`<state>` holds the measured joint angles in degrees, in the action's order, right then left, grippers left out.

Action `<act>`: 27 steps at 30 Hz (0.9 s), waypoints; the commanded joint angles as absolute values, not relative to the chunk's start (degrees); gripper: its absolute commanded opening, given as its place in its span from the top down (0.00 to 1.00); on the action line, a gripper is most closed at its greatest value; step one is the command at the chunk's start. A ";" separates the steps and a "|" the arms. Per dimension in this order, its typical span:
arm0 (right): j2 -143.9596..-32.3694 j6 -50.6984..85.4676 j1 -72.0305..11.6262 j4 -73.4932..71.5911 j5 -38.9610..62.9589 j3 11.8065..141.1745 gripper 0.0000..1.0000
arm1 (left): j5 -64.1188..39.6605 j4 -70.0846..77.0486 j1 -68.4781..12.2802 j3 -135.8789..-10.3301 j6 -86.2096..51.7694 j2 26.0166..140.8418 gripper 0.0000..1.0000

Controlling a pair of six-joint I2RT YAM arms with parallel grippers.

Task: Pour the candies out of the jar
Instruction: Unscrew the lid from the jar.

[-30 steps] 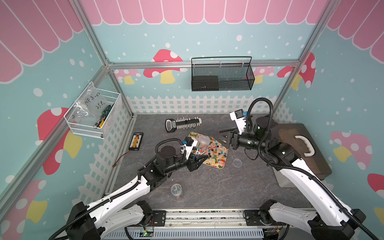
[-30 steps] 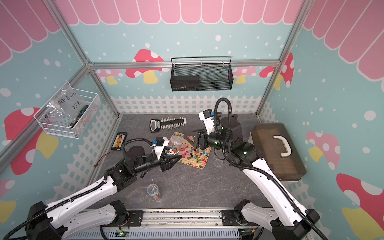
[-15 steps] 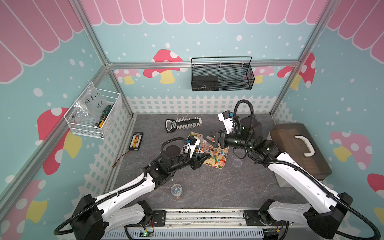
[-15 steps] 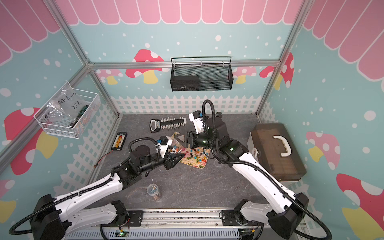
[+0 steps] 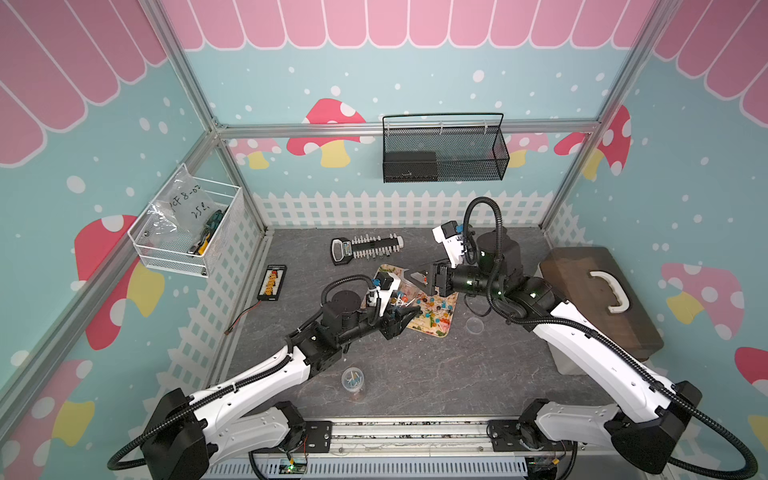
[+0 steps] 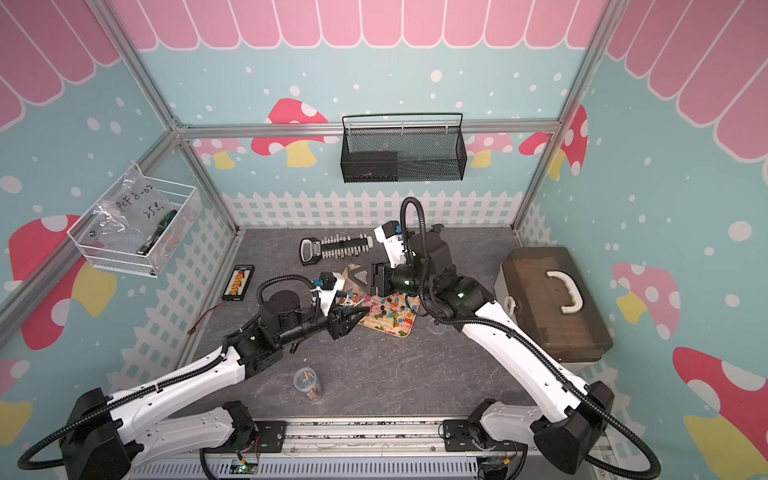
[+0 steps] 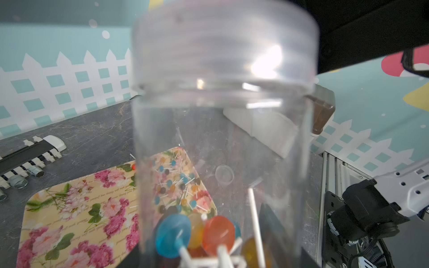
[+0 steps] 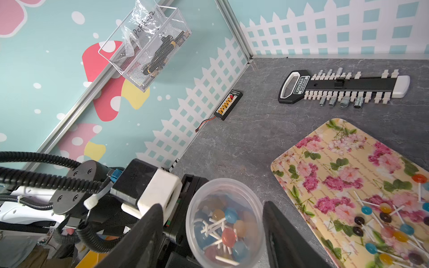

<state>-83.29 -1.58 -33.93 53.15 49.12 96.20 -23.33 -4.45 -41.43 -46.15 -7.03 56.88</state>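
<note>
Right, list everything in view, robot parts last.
tray: 1, floral yellow-pink, middle of table
jar: 1, clear, closed by a frosted lid, tilted at tray's left edge
candies: many, orange, blue, red, black; some in jar, others loose on tray
lid: 1, clear, on table right of tray
small cup: 1, clear, standing at table front
socket rail: 1, black-white, table back
connector board: 1, black, table's left edge
case: 1, brown, white handle, right side
mesh basket: 1, black, back wall
wire basket: 1, white, left wall, bag inside
left gripper: 1, black, at jar's bottom end, grip unclear
right gripper: 1, black, partly closed, holding jar's lidded end
</note>
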 commanded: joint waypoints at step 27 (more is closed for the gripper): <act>-82.77 -2.15 -31.87 54.76 56.10 97.81 0.75 | -31.82 -0.39 -41.66 -46.54 -5.46 58.78 0.45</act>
<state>-83.48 -1.23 -32.05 55.57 54.19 97.38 -32.60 -0.40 -41.67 -46.09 -6.00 58.98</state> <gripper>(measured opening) 0.484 0.571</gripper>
